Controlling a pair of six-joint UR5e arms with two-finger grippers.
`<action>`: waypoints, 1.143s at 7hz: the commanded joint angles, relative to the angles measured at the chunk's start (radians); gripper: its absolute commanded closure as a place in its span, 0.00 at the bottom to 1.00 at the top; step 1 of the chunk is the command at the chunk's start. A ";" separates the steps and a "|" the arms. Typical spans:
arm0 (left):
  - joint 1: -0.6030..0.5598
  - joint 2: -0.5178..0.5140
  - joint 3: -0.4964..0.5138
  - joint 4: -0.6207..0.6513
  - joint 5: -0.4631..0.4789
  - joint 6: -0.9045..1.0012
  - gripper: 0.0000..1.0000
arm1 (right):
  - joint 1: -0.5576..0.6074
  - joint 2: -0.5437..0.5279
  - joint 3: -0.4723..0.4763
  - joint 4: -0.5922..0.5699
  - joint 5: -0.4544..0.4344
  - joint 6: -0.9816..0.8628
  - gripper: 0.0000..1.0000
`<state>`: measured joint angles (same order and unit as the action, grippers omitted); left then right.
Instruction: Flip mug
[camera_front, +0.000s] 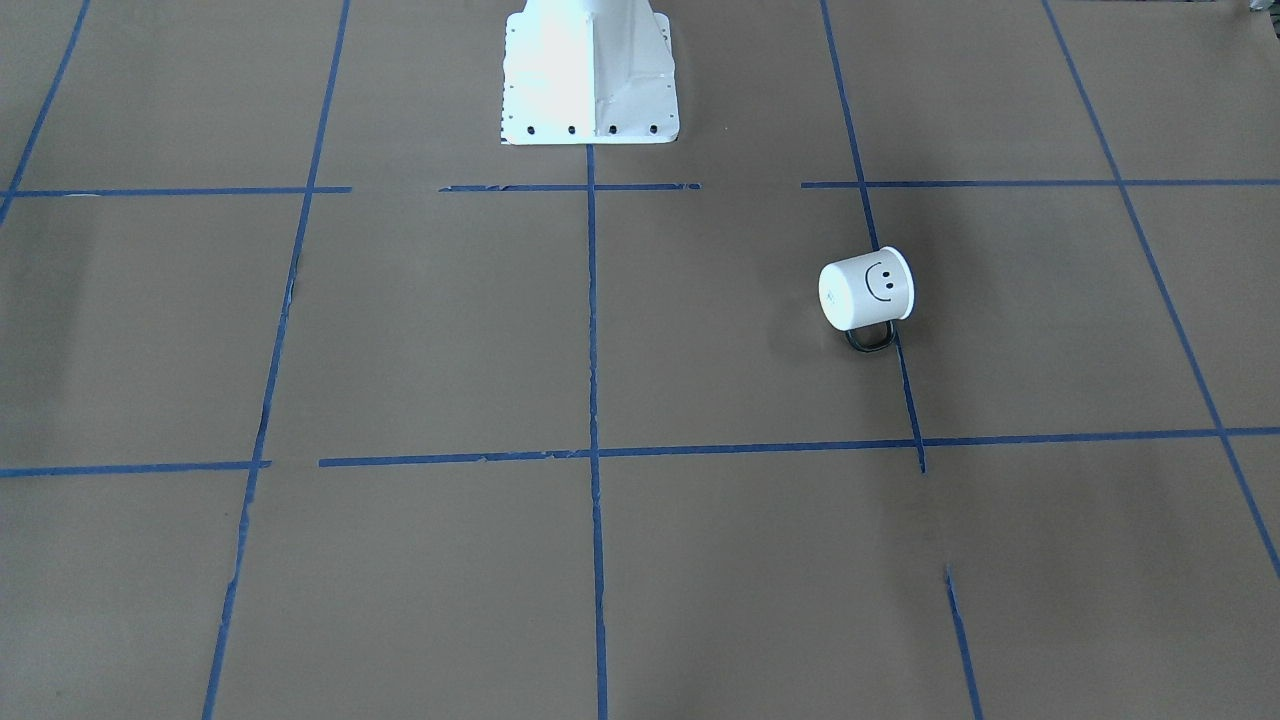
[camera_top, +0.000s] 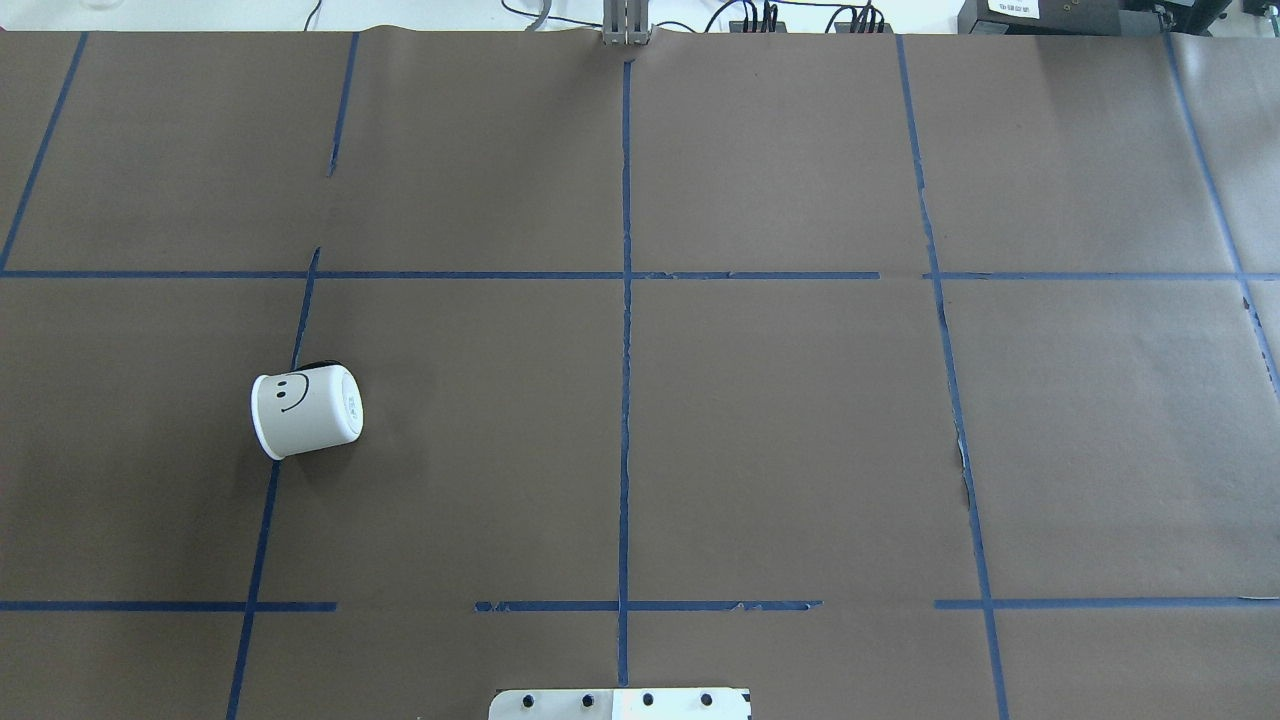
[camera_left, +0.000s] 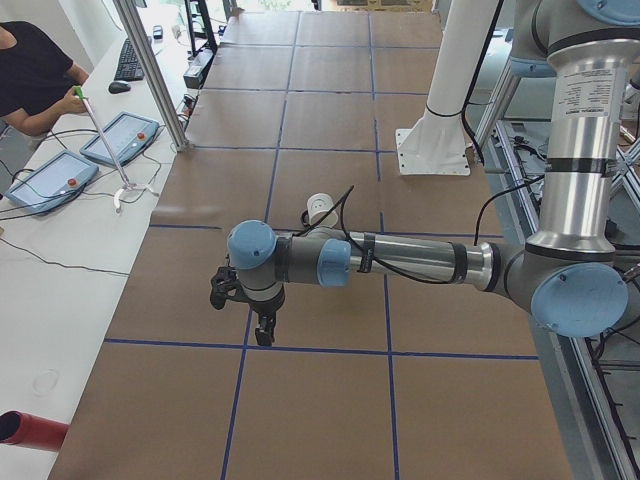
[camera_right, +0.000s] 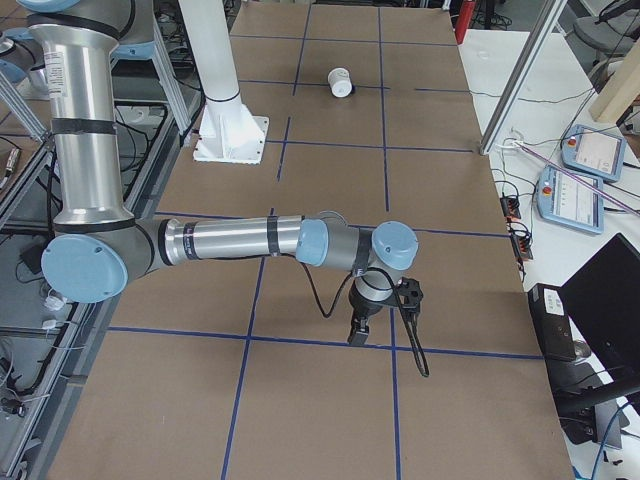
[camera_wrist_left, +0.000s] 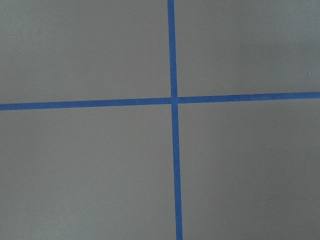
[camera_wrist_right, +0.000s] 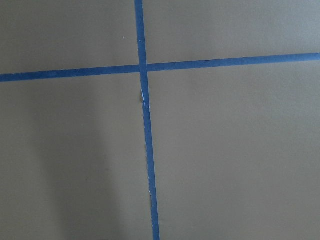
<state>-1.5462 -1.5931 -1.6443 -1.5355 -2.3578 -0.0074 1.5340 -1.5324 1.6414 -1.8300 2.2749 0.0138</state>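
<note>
Lying on its side forward and left of the robot's pedestal (camera_top: 620, 703), the white smiley mug (camera_top: 305, 412) pointed its rim leftward, nearer the left gripper (camera_left: 243, 312) than the right gripper (camera_right: 382, 314); both grippers were open and empty.

Silver arms, blue joints
The left arm (camera_left: 420, 262) and right arm (camera_right: 225, 240) are shiny tubes with round blue caps, black bands and a black cable (camera_right: 411, 340); the left pincer (camera_left: 262, 328) and right pincer (camera_right: 357, 325) are black; the white base (camera_front: 590, 80) has dark screws (camera_front: 572, 129)
</note>
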 joint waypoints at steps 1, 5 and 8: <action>0.003 -0.060 -0.002 0.002 -0.011 -0.015 0.00 | 0.000 0.000 0.000 0.000 0.000 0.000 0.00; 0.170 -0.079 -0.066 -0.250 -0.113 -0.425 0.00 | 0.000 0.000 0.000 0.000 0.000 0.000 0.00; 0.299 -0.052 -0.054 -0.666 -0.110 -0.846 0.00 | 0.000 0.000 0.000 0.000 0.000 -0.002 0.00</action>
<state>-1.2927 -1.6627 -1.7044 -2.0250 -2.4691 -0.6986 1.5340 -1.5324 1.6414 -1.8300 2.2749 0.0135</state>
